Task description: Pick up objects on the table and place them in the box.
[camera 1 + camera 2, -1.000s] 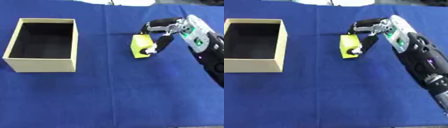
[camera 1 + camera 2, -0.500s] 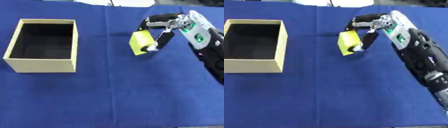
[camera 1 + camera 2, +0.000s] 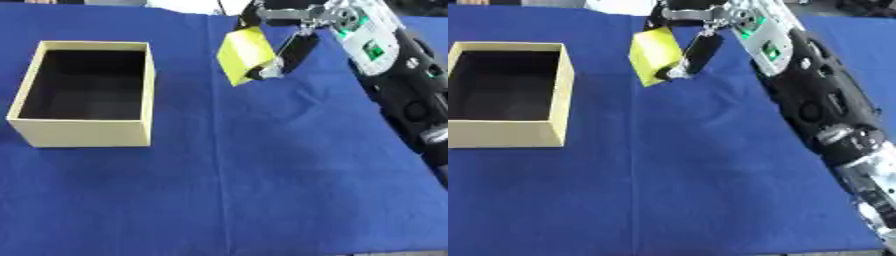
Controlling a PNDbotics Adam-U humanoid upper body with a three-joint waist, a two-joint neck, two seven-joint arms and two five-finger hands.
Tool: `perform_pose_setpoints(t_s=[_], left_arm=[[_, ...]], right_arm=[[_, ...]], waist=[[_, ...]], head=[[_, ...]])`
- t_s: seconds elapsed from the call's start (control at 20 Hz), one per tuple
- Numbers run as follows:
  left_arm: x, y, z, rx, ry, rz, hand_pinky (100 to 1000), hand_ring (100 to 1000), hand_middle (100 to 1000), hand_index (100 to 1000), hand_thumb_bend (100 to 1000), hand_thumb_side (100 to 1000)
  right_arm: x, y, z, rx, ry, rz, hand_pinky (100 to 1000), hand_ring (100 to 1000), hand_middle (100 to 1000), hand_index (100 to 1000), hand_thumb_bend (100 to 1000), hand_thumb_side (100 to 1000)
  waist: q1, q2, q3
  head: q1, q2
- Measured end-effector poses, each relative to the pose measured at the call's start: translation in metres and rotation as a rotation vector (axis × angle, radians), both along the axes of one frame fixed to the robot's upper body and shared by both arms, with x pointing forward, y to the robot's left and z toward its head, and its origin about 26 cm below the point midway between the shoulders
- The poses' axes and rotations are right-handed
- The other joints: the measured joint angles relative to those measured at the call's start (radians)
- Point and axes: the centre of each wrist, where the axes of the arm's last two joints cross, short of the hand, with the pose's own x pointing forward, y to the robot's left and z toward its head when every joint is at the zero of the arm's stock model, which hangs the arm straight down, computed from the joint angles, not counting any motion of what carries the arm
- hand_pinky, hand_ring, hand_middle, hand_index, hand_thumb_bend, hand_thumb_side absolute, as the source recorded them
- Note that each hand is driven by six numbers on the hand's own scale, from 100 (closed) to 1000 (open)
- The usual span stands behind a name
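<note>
Curling round a yellow block [image 3: 245, 54], fingers [image 3: 278, 14] over the top edge and thumb [image 3: 294, 50] pressing in from the right side, so pinching it between them. Holding that block tilted, lower corner pointing down, apparently hanging clear of the blue cloth [image 3: 262, 175], to the right of the cardboard box [image 3: 80, 132] and apart from it. Reaching in from the upper right: the right hand [image 3: 697, 22], black with silver joints, forearm trailing down the right edge. Showing nothing of the left hand in either view. Sitting open-topped at the left, the box, dark inside and seemingly with nothing in it. Looking like the carry step, with the pick done and the placing not yet made. Needing next a sweep leftward across the gap, keeping the low corner above the near wall, then centring over the opening and letting the fingers spread. Risking a clipped rim if travelling too low.
</note>
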Motion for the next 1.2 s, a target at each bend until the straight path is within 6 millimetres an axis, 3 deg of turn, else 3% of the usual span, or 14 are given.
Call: perform_pose_setpoints(t_s=[0.15, 0.65, 1.1, 1.2], left_arm=[[0.000, -0.001, 0.000, -0.003, 0.000, -0.002, 862, 805, 677, 592, 228, 787], [0.001, -0.005, 0.000, -0.016, -0.004, -0.022, 862, 805, 675, 592, 232, 787], [0.002, -0.007, -0.001, -0.020, 0.000, -0.033, 862, 805, 675, 591, 234, 789], [0.002, -0.008, -0.001, -0.025, 0.002, -0.036, 862, 805, 675, 591, 233, 790]], right_arm=[[-0.010, 0.030, 0.005, 0.044, -0.056, 0.036, 738, 752, 492, 594, 114, 100], [-0.047, 0.124, 0.001, 0.116, -0.165, 0.048, 761, 777, 515, 608, 207, 100], [-0.056, 0.173, -0.014, 0.132, -0.239, -0.062, 772, 791, 526, 613, 229, 100], [-0.055, 0.180, -0.020, 0.121, -0.240, -0.084, 773, 793, 531, 618, 192, 100]], waist=[[0.000, 0.000, 0.002], [0.006, 0.000, 0.021], [0.011, 0.000, 0.032], [0.012, 0.000, 0.032]], head=[[-0.005, 0.000], [-0.024, -0.014], [-0.035, -0.018], [-0.037, -0.018]])
